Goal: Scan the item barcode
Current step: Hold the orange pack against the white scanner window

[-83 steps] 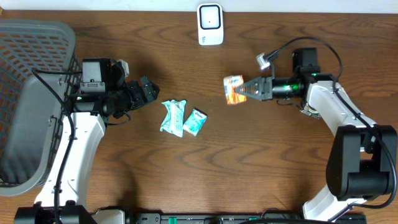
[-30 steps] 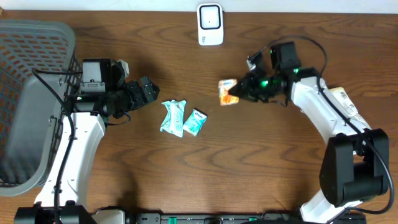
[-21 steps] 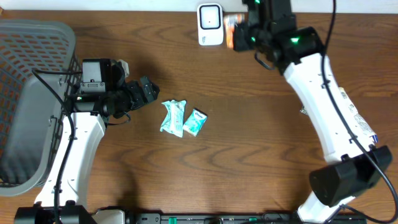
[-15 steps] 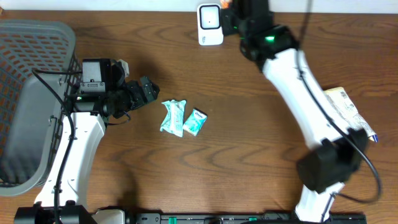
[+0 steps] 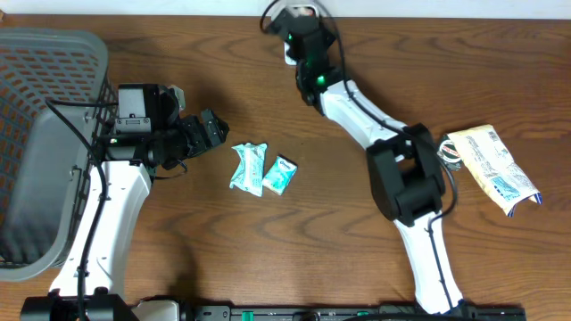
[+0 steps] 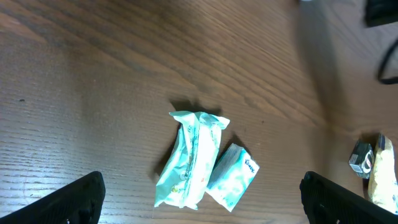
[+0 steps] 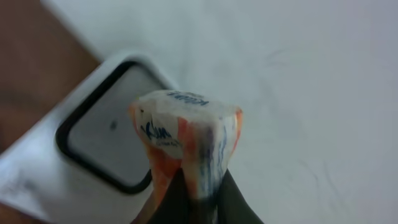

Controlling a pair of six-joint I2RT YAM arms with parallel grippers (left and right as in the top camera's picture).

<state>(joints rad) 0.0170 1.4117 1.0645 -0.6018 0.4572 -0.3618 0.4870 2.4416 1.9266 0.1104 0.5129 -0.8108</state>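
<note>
Overhead: a grey mesh basket [image 5: 40, 134] sits at the left edge of the table [image 5: 339, 241], and only bare mesh shows inside it. The left gripper [image 5: 211, 132] hangs to the right of it, fingers wide apart, holding nothing. Two teal packets [image 5: 250, 168] lie touching near the middle, and a yellowish bag [image 5: 491, 165] is off to the right. The right gripper [image 5: 300, 21] is stretched out to the far edge.

Left wrist cam: the teal packets lie side by side on the wood.

Right wrist cam: the jaws are pinched tight on an orange-and-white snack packet [image 7: 186, 134], right in front of the white scanner [image 7: 81, 149] and its dark window.
</note>
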